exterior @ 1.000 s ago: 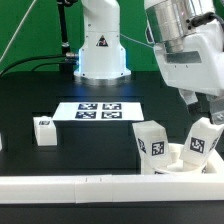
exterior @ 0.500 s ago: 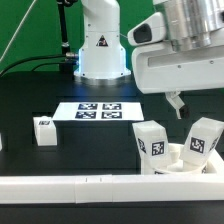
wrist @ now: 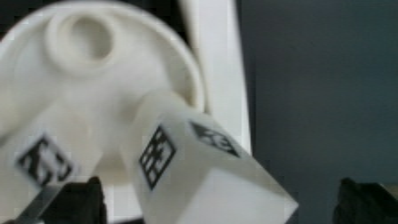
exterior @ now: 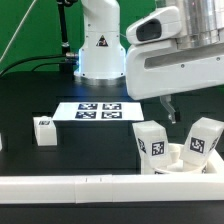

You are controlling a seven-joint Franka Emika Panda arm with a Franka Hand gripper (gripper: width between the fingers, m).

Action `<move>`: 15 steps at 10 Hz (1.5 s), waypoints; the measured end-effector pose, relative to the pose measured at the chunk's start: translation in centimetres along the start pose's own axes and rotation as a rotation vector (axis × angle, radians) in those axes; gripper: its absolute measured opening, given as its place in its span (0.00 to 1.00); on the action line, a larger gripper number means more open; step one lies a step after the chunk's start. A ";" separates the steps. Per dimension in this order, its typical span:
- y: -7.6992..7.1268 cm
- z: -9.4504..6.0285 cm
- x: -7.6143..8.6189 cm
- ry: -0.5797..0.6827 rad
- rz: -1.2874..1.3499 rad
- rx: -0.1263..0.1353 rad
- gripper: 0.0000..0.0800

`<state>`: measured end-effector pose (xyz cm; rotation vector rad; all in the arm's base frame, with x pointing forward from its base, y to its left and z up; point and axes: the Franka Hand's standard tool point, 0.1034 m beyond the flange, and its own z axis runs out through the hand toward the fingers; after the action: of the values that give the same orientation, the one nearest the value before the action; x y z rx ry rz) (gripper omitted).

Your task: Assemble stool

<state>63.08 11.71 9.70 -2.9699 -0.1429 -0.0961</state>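
Black table (exterior: 30,95), arm (exterior: 175,60) poised above seat (exterior: 182,160), pincer (wrist: 228,198) spread wide, pointing down

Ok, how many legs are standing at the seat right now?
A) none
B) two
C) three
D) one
B: one leg and another leg stand upright at the seat; the third leg sits apart, beside the marker board.

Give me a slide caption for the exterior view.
Robot arm above the round seat with two legs upright at it; third leg apart, near the marker board.
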 end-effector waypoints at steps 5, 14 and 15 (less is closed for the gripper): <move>0.8 0.5 0.3 -0.014 -0.427 -0.047 0.81; 0.4 2.0 2.1 -0.019 -0.404 -0.132 0.42; 0.5 2.0 2.1 -0.017 -0.363 -0.132 0.42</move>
<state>65.34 11.74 7.81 -3.0385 -0.7027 -0.1294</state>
